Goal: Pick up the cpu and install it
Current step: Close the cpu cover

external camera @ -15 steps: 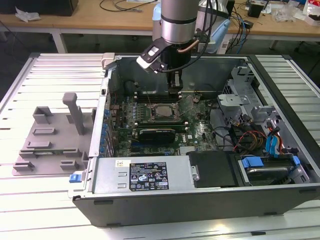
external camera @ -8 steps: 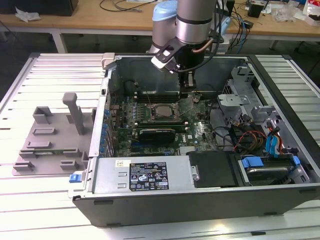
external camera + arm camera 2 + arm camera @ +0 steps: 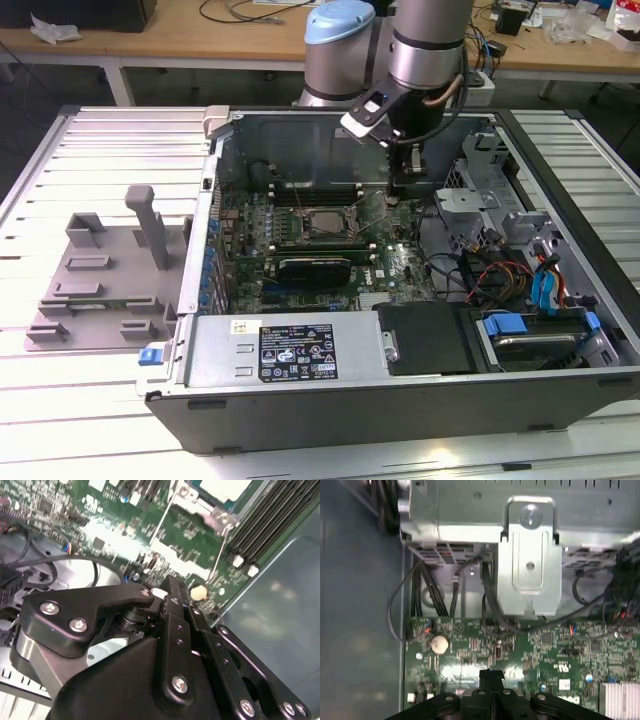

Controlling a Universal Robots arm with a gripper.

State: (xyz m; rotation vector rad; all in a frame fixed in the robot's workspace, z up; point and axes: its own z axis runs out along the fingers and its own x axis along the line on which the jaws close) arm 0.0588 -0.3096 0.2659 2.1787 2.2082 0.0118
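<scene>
Over motherboard (image 3: 400,262), inside open case (image 3: 300,135), just beside socket (image 3: 298,228) with cpu (image 3: 323,222) lying in it: hovering with jaws shut tight, nothing gripped, tips near coin cell (image 3: 439,643).

**Cut Off, Covered, Unclear**

In the second wrist view the cpu (image 3: 225,487) is cut off by the picture's edge and washed pale, so its surface cannot be made out. The claw (image 3: 171,586) and its black linkage cover much of the motherboard (image 3: 115,525) there. In the exterior view the arm (image 3: 430,40) runs out past the upper edge and the tabletop (image 3: 100,130) is clipped at both sides. Where the cables (image 3: 480,272) end cannot be told.
</scene>
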